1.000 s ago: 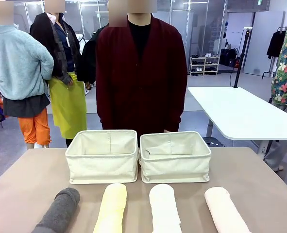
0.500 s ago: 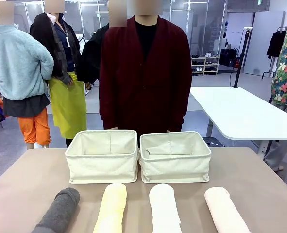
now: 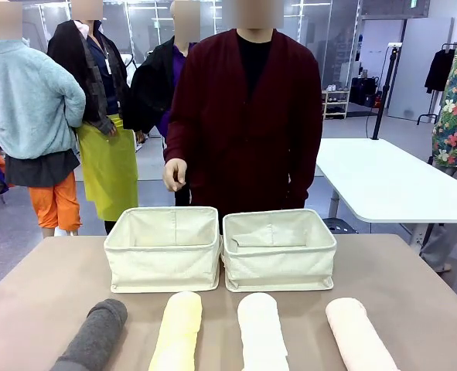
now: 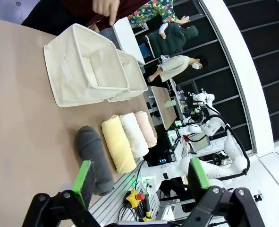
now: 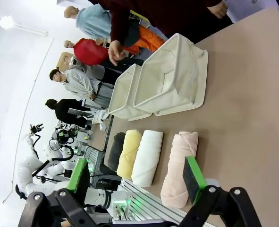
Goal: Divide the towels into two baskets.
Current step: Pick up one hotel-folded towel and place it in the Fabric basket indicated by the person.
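Left gripper [image 4: 141, 177]: jaws spread wide, nothing held; it hangs over the near side of the brown table [image 3: 42, 286], grey roll nearest.

Four rolls lie in a row along that near side, long axes running near-to-far, none touching. From the left:
- dark grey rolled terry towel [image 3: 97, 332], angled outward
- pale yellow rolled terry towel [image 3: 178, 331]
- white rolled terry towel [image 3: 261, 332]
- pale pink rolled terry towel [image 3: 359, 336], angled outward the other way

Behind them, just beside each other: left cream canvas basket [image 3: 162, 267] and right cream canvas basket [image 3: 278, 267]; nothing in either. The person's hand [image 3: 175, 174] is raised behind the left basket.

Right gripper [image 5: 137, 174]: jaws equally wide, empty; pink roll nearest.

Handling, my read:
- The rolls should be light, soft and compressible; grippy terry, nothing fragile.
- A roll will likely sag or unwind if you pinch an end; take it across the middle, jaws square to the long axis, pads pressed well in.
- You can't tell from these views where each loose edge sits, so assume it may peel.
- The basket walls are soft; lower in from above and don't lean on the rims.
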Controlling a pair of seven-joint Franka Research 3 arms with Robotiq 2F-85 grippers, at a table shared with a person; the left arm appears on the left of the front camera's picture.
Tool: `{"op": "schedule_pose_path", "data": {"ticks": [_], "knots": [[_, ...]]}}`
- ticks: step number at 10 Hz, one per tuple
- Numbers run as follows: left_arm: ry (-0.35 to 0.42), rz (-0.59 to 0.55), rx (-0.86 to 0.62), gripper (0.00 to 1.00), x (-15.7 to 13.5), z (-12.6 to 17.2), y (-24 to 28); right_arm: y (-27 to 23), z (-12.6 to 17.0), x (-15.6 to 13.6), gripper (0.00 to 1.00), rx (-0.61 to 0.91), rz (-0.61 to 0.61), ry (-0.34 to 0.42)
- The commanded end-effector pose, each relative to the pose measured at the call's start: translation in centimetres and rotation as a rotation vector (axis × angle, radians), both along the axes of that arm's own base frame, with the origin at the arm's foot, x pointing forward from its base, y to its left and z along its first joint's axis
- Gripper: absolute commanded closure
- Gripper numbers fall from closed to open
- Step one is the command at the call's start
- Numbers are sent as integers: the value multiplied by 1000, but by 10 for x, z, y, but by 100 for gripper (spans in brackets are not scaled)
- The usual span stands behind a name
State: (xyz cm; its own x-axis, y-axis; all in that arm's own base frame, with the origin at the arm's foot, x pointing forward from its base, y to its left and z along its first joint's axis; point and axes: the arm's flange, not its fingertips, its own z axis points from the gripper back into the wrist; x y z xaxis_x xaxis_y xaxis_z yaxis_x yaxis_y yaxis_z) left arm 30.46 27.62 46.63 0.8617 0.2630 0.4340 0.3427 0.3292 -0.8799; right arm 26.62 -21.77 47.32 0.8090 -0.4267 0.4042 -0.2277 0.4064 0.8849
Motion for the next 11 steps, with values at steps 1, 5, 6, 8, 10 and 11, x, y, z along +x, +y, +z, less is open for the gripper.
{"op": "schedule_pose_path", "data": {"ticks": [1,5,6,8,10,11], "knots": [[-3,-11,-4,0,-4,1,2,-2,3,-3,0,7,1,-15],[-3,-11,-4,0,-4,1,2,-2,3,-3,0,7,1,-15],[-3,-11,-4,0,-4,1,2,-2,3,-3,0,7,1,-15],[-3,-11,-4,0,-4,1,2,-2,3,-3,0,7,1,-15],[-3,-11,-4,0,-4,1,2,-2,3,-3,0,7,1,-15],[0,0,0,0,0,0,0,-2,3,-3,0,7,1,-15]]}}
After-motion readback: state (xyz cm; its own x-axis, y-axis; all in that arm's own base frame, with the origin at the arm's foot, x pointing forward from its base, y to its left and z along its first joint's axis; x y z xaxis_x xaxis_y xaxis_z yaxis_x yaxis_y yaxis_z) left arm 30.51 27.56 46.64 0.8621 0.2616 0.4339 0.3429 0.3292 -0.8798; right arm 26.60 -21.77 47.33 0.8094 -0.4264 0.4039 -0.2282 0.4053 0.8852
